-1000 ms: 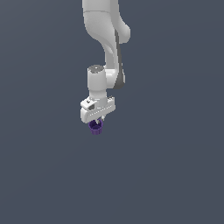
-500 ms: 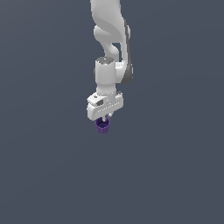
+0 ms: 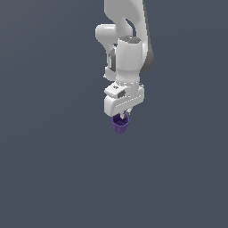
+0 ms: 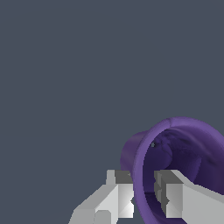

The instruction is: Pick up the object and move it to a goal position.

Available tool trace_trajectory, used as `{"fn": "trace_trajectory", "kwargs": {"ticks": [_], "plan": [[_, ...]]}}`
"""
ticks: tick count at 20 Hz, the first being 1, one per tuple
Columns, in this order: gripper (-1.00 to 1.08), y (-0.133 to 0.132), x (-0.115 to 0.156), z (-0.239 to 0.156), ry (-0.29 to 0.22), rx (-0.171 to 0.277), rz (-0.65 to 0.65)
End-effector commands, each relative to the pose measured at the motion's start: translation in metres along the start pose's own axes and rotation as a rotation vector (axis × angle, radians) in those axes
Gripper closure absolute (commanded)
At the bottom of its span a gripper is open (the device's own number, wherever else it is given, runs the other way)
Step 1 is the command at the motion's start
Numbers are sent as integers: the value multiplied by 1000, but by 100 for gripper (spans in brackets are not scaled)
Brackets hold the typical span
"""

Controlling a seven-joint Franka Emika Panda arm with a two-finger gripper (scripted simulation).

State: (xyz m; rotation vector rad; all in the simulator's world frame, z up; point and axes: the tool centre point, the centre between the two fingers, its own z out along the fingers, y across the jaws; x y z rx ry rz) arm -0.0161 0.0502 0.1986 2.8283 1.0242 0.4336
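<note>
The object is a small dark purple cup (image 3: 120,124) with a hollow top. It hangs just under my white gripper (image 3: 122,114) in the exterior view, a little right of that view's centre. In the wrist view the cup (image 4: 175,153) fills the lower right, its open mouth facing the camera. My gripper (image 4: 143,197) is shut on the cup's rim: one finger (image 4: 120,194) presses the outside wall and the other finger (image 4: 170,194) sits inside the hollow. The cup looks held clear of the grey surface.
A plain dark grey surface (image 3: 53,169) fills both views. The white arm (image 3: 127,40) comes down from the top of the exterior view. No goal marker shows.
The arm has carried the cup steadily toward the exterior view's right. The grip on the cup has stayed the same.
</note>
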Motion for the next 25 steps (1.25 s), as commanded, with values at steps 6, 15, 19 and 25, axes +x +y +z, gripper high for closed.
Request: {"fn": "trace_trajectory", "kwargs": {"ticks": [6, 15, 19, 25], "plan": [[108, -17, 64, -51, 0, -1, 1], [108, -27, 107, -82, 0, -1, 0], [108, -28, 115, -86, 0, 0, 0], [108, -28, 115, -85, 0, 0, -1]]}}
